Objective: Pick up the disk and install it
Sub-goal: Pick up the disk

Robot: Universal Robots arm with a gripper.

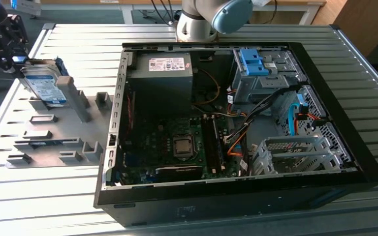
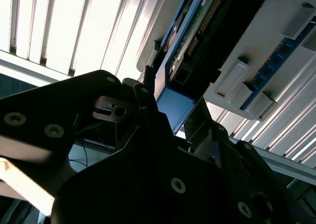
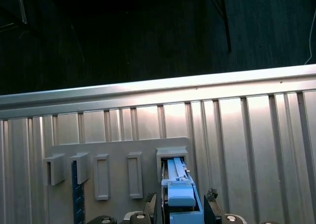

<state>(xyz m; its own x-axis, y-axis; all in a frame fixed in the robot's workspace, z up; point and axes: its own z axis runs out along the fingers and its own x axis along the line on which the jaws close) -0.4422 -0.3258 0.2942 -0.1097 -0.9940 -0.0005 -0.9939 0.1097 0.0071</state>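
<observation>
Gripper [image 3: 181, 208], fingers [image 3: 211, 198] part open on either side of the disk [image 3: 180, 197] at its blue frame. Disk stands upright, upper left of the exterior view, at a slot of the grey holder plate [image 1: 64, 130]. Open computer case [image 1: 241, 123], centre and right, just beside the plate, on ribbed metal table [image 1: 360, 59].

We note grey upright blocks [image 1: 77, 101] just beside the silver, blue-framed disk [image 1: 45, 86] on the grey fixture plate [image 1: 71, 130]; orange and blue cables [image 1: 294, 118] cross beside the open silver drive cage [image 1: 294, 152].
</observation>
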